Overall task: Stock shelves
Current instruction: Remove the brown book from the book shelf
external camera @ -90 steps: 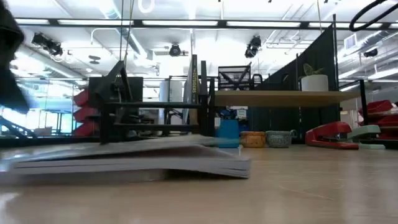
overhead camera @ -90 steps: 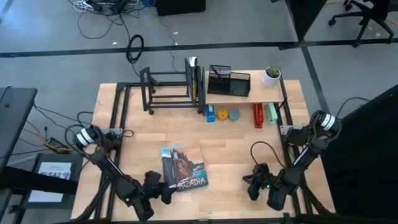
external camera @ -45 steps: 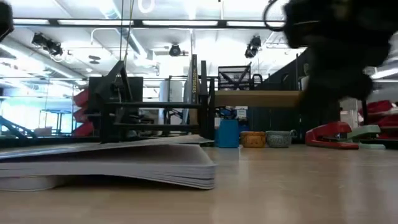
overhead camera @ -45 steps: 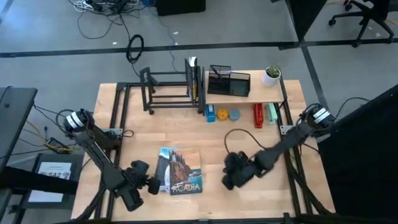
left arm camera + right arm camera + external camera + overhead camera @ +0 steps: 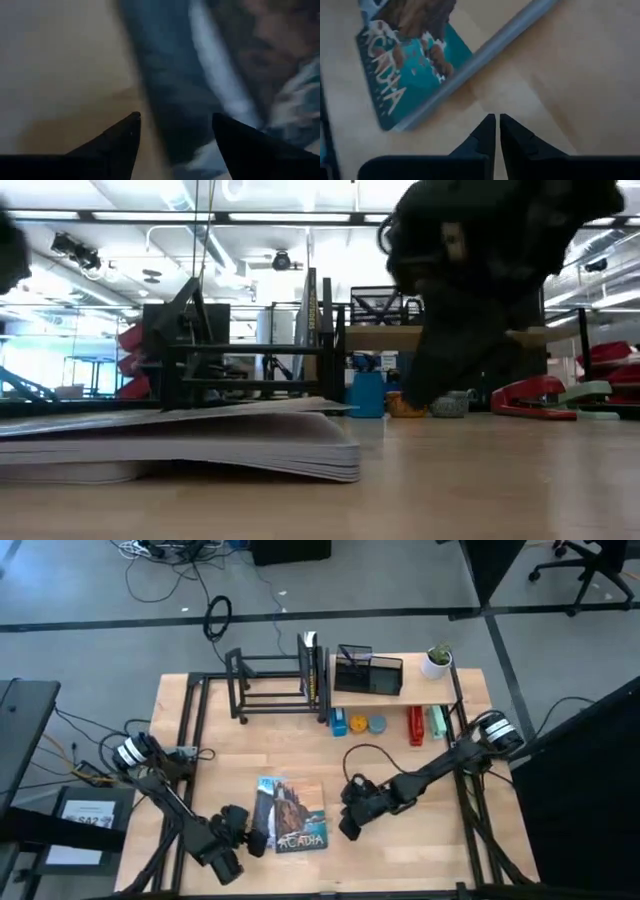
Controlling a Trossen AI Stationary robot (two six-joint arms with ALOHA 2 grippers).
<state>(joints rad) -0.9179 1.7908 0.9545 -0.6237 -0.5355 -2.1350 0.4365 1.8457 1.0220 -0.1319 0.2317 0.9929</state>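
1. Now, left gripper (image 5: 262, 840) w/ fingers spread apart, at the book's (image 5: 290, 813) left edge.
2. Right gripper (image 5: 497, 131) pinched closed on nothing, just right of book.
3. Book lies flat, long axis toward the shelves.
4. Black rack (image 5: 275, 685) and wooden plank shelf (image 5: 425, 686) stand side by side well beyond book.

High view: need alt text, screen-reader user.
A book titled Acadia lies flat near the front of a wooden table, with the left gripper open at its left edge and the shut right gripper just to its right. At the back stand a black rack and a wooden shelf.
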